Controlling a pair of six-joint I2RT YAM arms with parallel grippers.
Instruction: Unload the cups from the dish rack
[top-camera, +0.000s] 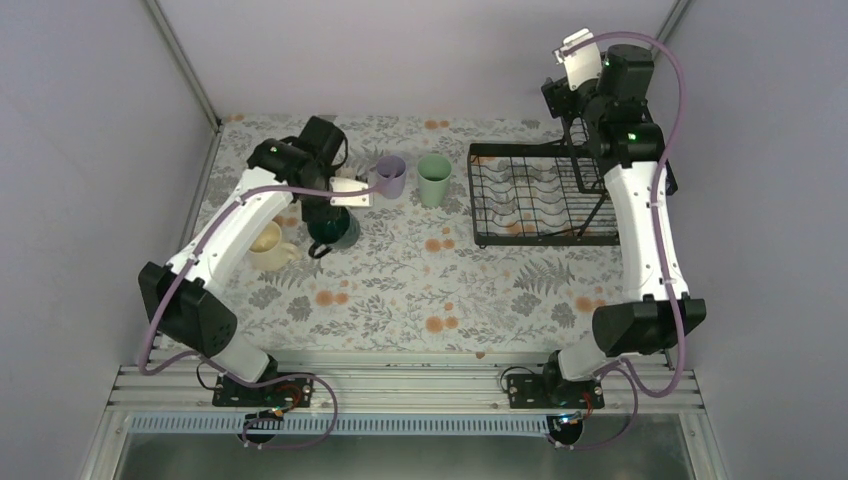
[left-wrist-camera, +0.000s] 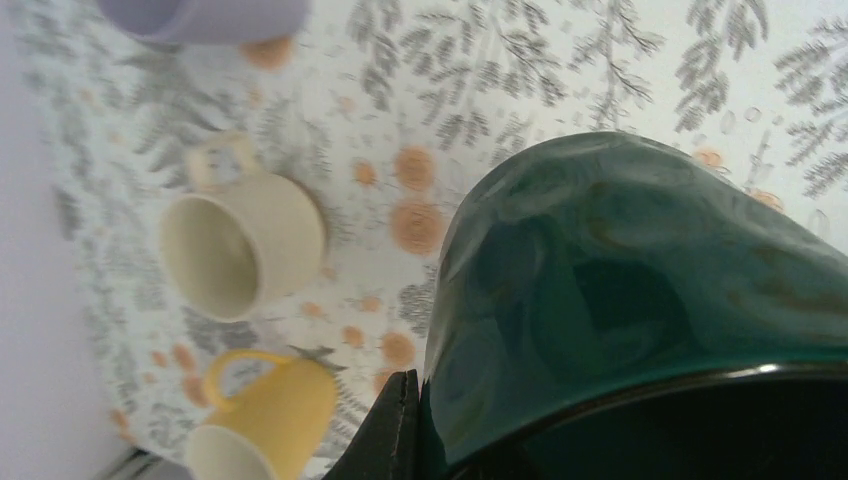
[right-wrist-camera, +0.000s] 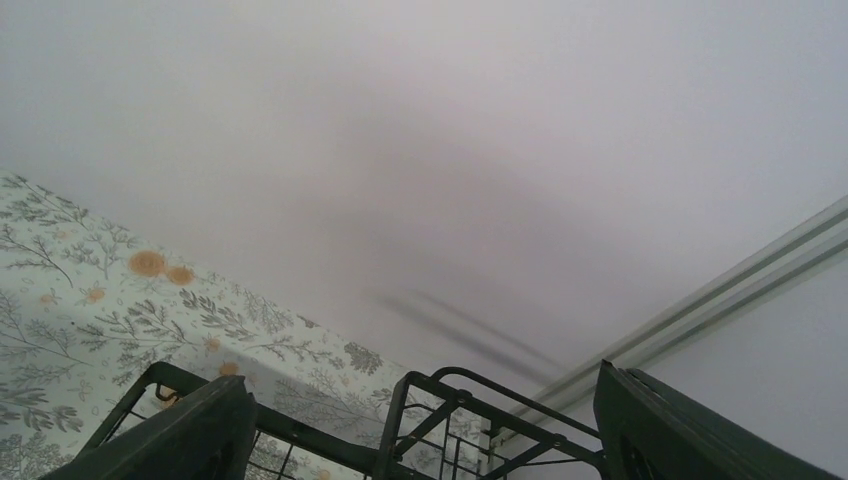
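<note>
One green mug clamped in left gripper, right gripper gaping, seemingly empty, above dish rack edge

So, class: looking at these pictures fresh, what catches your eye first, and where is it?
The dark green mug fills the left wrist view, gripped at its rim by the left hand. On the right stands the black dish rack, the right hand open by its back corner.

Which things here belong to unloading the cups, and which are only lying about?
For the job: dish rack, dark green mug, cream mug, yellow mug, lavender tumbler, mint tumbler.
Only there: flowered tablecloth, metal rail.
</note>
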